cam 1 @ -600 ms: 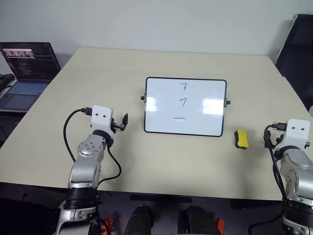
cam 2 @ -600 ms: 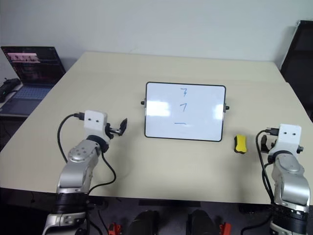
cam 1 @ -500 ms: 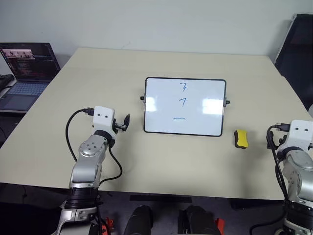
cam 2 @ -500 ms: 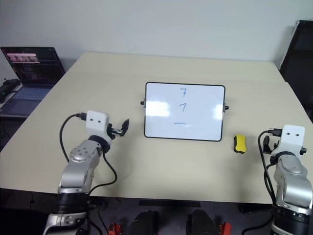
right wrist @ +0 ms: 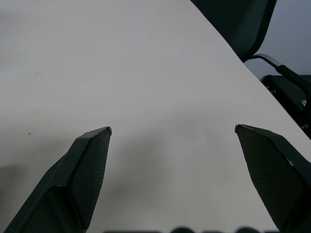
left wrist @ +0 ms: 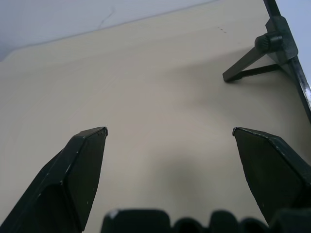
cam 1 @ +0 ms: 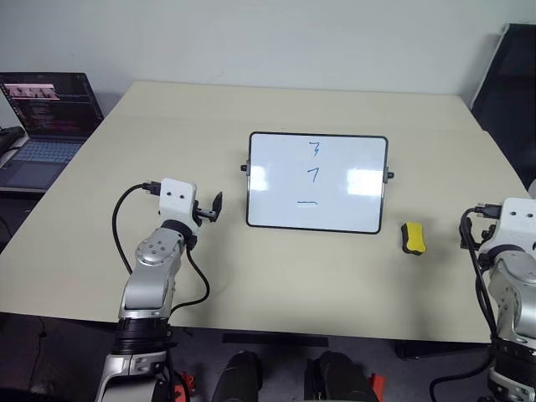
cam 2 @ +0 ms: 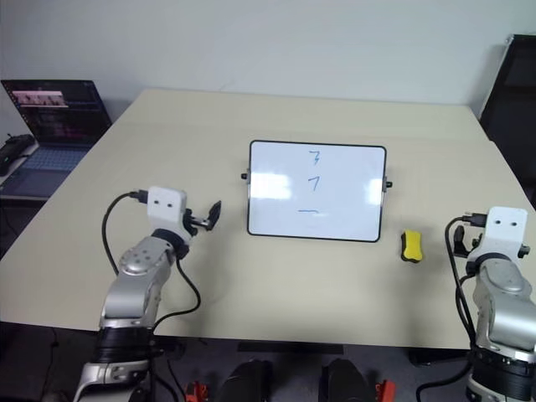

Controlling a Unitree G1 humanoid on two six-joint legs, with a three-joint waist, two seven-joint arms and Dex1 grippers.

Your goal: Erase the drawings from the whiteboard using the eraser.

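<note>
With nothing yet held, both arms hung over the near edge of the table (cam 1: 276, 276).
eraser: yellow eraser (cam 1: 413, 237) lay flat on the table, just off the whiteboard's 4 o'clock corner, apart from it and untouched.
whiteboard: whiteboard (cam 1: 343, 188) sat mid-table, propped on its stand; the drawings (cam 1: 312, 175) were stacked near its middle, squiggle at 12 o'clock, "7" stroke in the centre, short line at 6 o'clock, none wiped.
left gripper: left gripper (left wrist: 169, 138) had its fingers wide apart with only bare table between them, at about 9 o'clock of the board.
right gripper: right gripper (right wrist: 173, 133) had its fingers spread wide, empty, at about 3 o'clock of the eraser and near the table's right edge.
risk 1: right gripper looked aimed away from the eraser, so a straight reach could miss it or nudge it along the table.
risk 2: eraser was small and low; a shallow pinch could slip off or tip it dark side up.
risk 3: board stood on a light stand; hard wiping could push or tip it unless the left gripper steadied it.
view difference: left wrist view showed the board's stand leg (left wrist: 245, 65) and side knob (left wrist: 265, 42) close up, too small to read in the head views; head views showed the eraser, the drawings and a laptop (cam 1: 46, 117) at 10 o'clock.
</note>
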